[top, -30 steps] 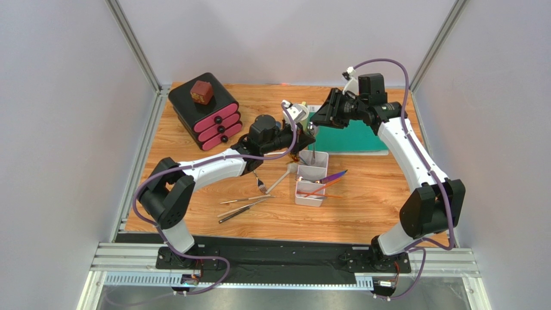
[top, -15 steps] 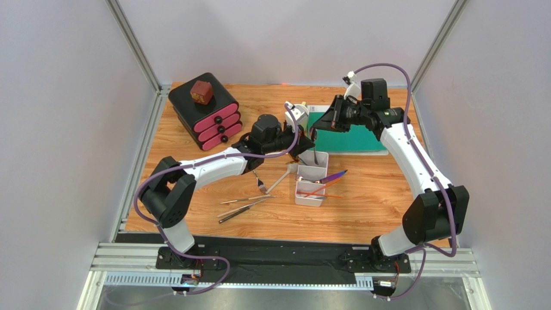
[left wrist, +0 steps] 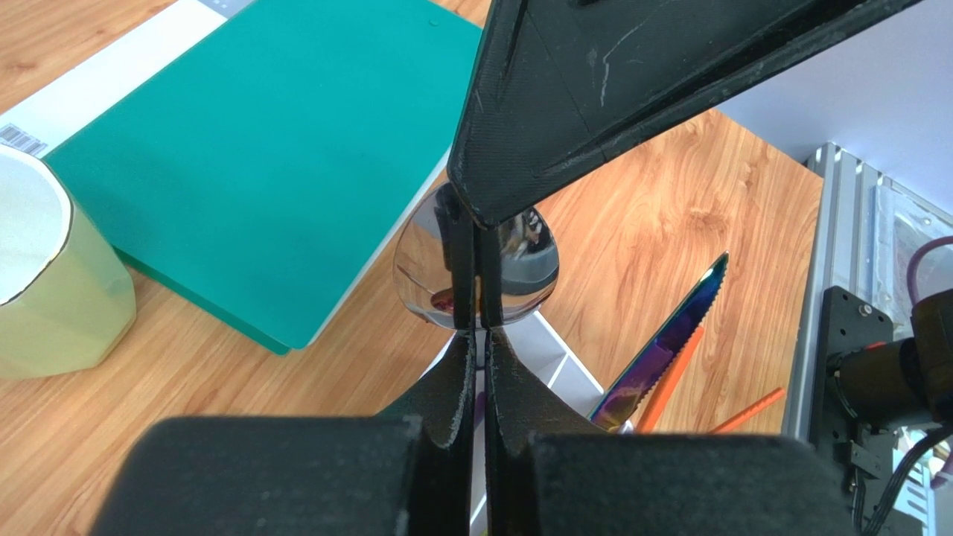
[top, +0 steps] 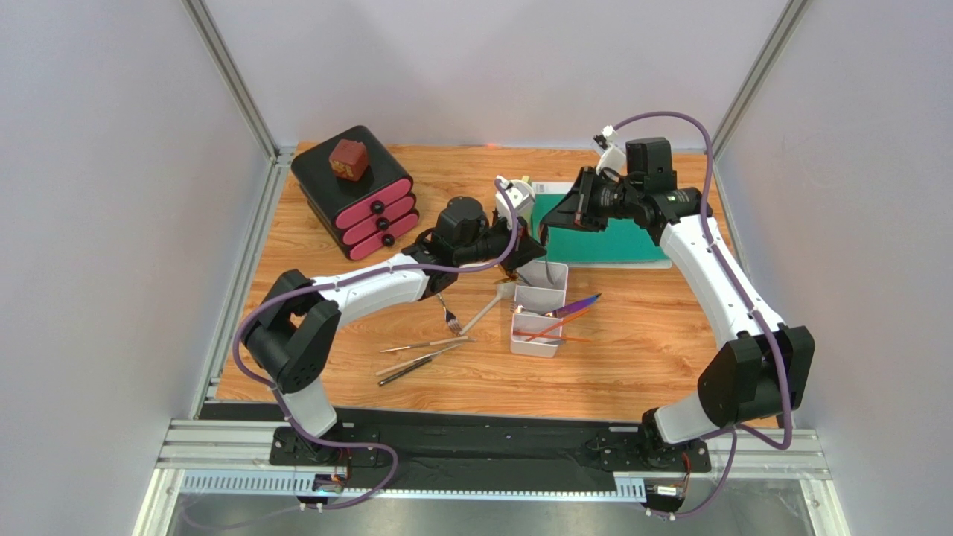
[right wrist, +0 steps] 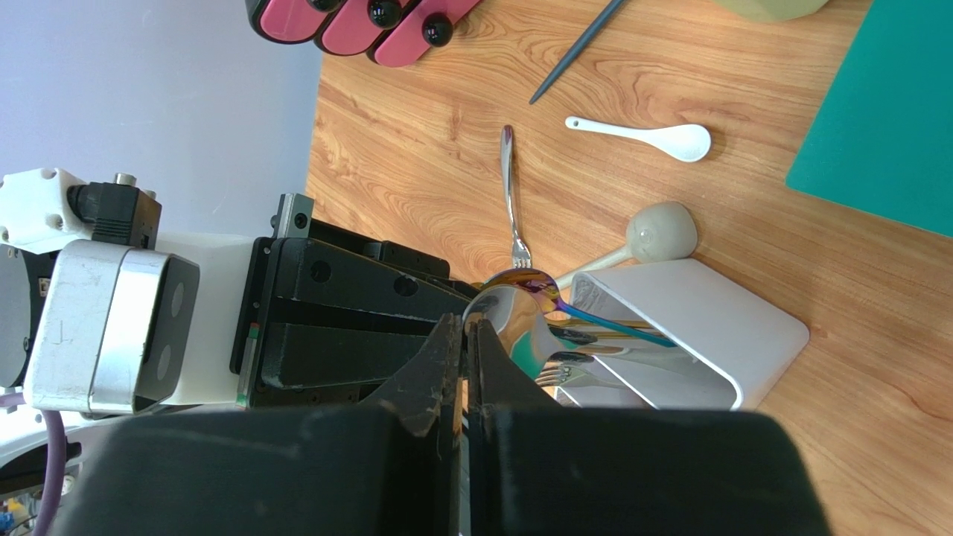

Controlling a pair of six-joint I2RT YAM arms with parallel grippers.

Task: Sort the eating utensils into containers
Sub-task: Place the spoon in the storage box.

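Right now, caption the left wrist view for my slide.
Left gripper shut on a silver spoon, right gripper shut just above it, green mat and iridescent knife beyond.

Right claw [right wrist: 464,335] gone from partly open to closed; right arm [top: 716,268] shifted slightly rightward, elbow swung outward.

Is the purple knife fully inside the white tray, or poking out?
Poking out: the purple knife has its blade past the white tray wall, over the table.

Spoon [left wrist: 423,277] handle hidden behind left end effector [left wrist: 472,341].
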